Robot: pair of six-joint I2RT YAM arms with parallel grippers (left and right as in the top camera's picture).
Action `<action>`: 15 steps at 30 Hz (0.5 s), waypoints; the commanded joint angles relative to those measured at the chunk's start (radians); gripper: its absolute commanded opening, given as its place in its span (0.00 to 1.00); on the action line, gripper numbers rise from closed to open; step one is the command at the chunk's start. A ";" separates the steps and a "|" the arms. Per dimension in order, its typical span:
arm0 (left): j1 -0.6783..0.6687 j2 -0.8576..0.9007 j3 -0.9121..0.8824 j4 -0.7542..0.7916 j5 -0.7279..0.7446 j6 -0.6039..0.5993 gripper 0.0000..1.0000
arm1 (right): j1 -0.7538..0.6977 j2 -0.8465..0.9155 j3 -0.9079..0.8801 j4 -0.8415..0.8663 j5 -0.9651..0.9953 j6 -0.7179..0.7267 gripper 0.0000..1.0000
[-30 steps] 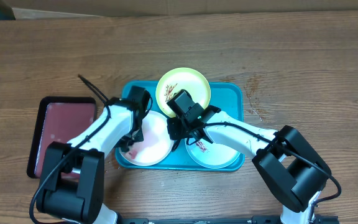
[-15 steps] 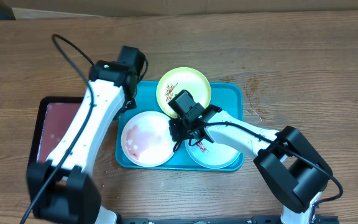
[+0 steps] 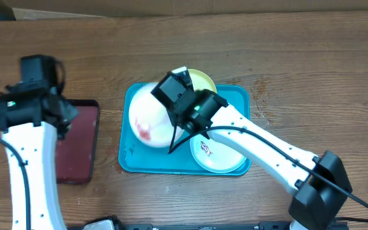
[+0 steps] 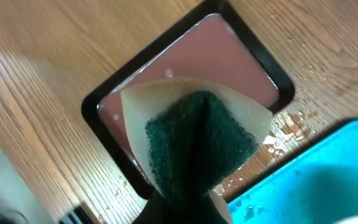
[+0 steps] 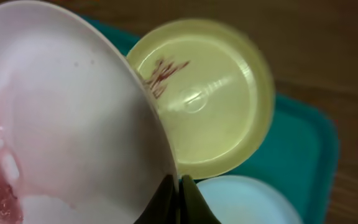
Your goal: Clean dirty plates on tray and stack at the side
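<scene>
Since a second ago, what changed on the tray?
The left end effector, shut on the sponge, swung off the white plate and went left to above the dark red tray. The right end effector closed on the white plate's rim and tipped it up. The yellow-green plate, mint plate and teal tray stayed put.
</scene>
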 commanded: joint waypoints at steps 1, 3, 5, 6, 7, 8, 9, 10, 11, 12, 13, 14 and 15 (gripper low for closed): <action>0.074 0.002 -0.040 0.010 0.139 -0.018 0.04 | 0.065 -0.029 0.054 0.003 0.411 -0.126 0.04; 0.106 0.003 -0.078 0.026 0.196 -0.018 0.04 | 0.107 -0.029 0.064 0.019 0.571 -0.240 0.04; 0.133 0.003 -0.124 0.053 0.221 -0.018 0.04 | 0.146 -0.029 0.064 0.071 0.739 -0.314 0.04; 0.142 0.003 -0.136 0.060 0.222 -0.014 0.04 | 0.160 -0.029 0.064 0.095 0.793 -0.341 0.04; 0.153 0.003 -0.155 0.068 0.222 -0.014 0.04 | 0.183 -0.029 0.064 0.141 0.865 -0.398 0.04; 0.161 0.003 -0.167 0.070 0.222 -0.014 0.04 | 0.196 -0.029 0.064 0.175 0.900 -0.444 0.04; 0.171 0.003 -0.179 0.072 0.222 -0.014 0.04 | 0.209 -0.029 0.064 0.211 0.925 -0.497 0.04; 0.176 0.003 -0.189 0.077 0.227 -0.015 0.04 | 0.224 -0.029 0.064 0.256 0.948 -0.566 0.04; 0.179 0.003 -0.195 0.083 0.230 -0.015 0.04 | 0.235 -0.029 0.064 0.291 0.960 -0.618 0.04; 0.180 0.003 -0.196 0.085 0.231 -0.015 0.04 | 0.247 -0.029 0.064 0.323 0.971 -0.655 0.04; 0.180 0.003 -0.196 0.089 0.231 -0.015 0.04 | 0.259 -0.029 0.064 0.355 0.979 -0.680 0.04; 0.180 0.003 -0.196 0.091 0.233 -0.015 0.04 | 0.269 -0.029 0.064 0.369 0.980 -0.680 0.04; 0.180 0.003 -0.196 0.091 0.233 -0.014 0.04 | 0.285 -0.029 0.064 0.372 0.979 -0.660 0.04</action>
